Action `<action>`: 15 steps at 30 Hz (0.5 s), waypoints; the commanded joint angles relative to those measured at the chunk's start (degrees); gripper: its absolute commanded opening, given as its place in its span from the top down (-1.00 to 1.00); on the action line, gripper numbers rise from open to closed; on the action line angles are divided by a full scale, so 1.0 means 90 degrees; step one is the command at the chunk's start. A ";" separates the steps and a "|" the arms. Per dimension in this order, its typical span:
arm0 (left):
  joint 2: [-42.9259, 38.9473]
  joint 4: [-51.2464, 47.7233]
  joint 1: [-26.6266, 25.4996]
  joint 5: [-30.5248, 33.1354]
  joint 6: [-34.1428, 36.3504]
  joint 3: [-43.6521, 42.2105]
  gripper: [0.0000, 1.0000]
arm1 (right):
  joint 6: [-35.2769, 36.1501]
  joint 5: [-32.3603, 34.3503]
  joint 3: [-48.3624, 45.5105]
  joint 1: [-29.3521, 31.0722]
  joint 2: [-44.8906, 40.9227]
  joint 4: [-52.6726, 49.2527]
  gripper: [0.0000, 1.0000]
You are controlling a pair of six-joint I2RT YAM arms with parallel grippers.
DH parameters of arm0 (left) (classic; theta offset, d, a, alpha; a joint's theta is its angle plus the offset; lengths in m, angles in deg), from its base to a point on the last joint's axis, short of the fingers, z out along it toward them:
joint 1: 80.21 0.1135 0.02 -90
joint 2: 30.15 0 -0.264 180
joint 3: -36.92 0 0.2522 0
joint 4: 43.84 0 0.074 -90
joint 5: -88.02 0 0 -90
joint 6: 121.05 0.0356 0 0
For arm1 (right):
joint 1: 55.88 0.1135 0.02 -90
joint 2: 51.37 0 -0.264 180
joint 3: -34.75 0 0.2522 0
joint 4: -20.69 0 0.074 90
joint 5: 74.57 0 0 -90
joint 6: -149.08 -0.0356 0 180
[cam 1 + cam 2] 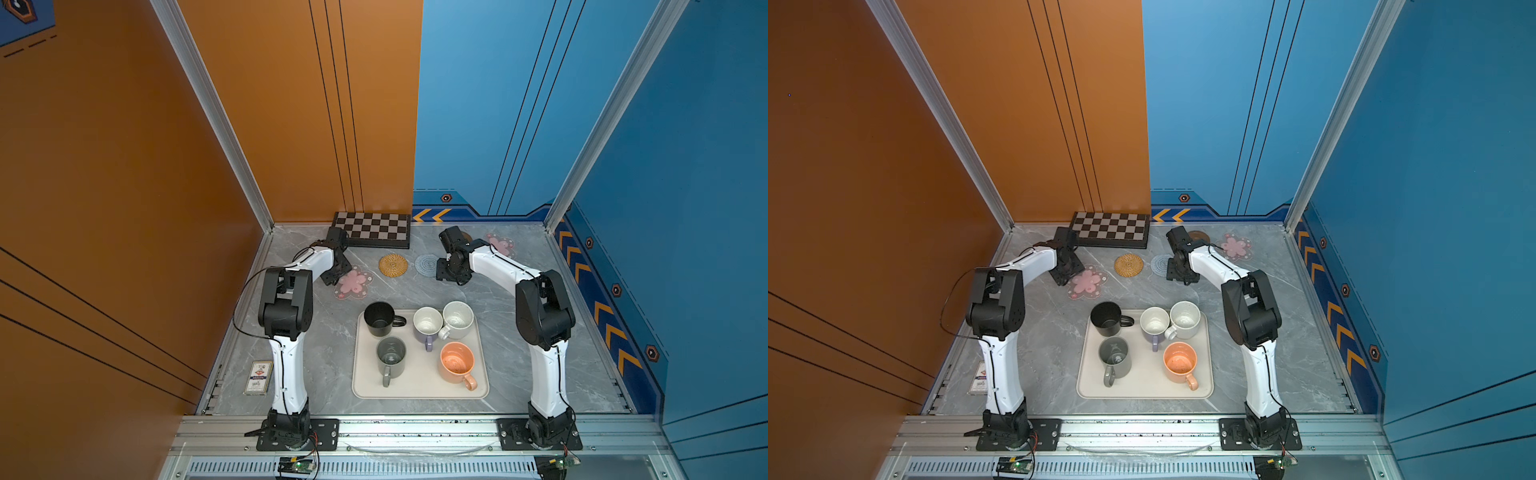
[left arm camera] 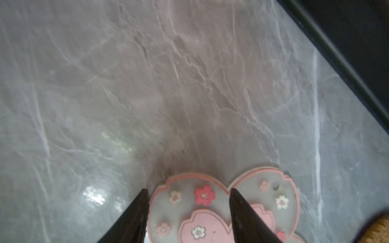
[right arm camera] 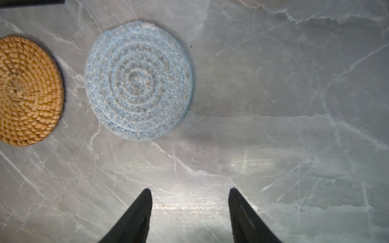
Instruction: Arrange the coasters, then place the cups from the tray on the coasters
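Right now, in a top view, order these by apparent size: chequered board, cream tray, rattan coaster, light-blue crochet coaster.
1. Cream tray
2. Chequered board
3. Rattan coaster and light-blue crochet coaster look alike, the latter partly hidden.

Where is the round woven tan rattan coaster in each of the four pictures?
Both top views: the round woven tan rattan coaster lies mid-table, beyond the cream-beige tray.
Left wrist: only its edge, picture's lower right corner.
Right wrist: at the picture's left edge.
Landmark: the light-blue crochet coaster beside it, missing only from the left wrist view.
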 commanded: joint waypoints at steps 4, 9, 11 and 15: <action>-0.0114 -0.0375 -0.0325 -0.0598 -0.0169 -0.0453 -0.22 | 0.0064 0.0211 -0.0489 -0.0034 -0.0406 0.0144 -0.22; -0.0124 -0.0373 -0.0589 -0.0698 -0.0184 -0.0427 -0.22 | 0.0065 0.0267 -0.0677 -0.0053 -0.0569 0.0206 -0.21; -0.0148 -0.0376 -0.0695 -0.0738 -0.0164 -0.0401 -0.22 | 0.0064 0.0265 -0.0744 -0.0068 -0.0628 0.0223 -0.22; -0.0329 -0.0375 -0.0908 -0.0804 -0.0116 -0.0510 -0.20 | 0.0064 0.0268 -0.0870 -0.0083 -0.0730 0.0262 -0.22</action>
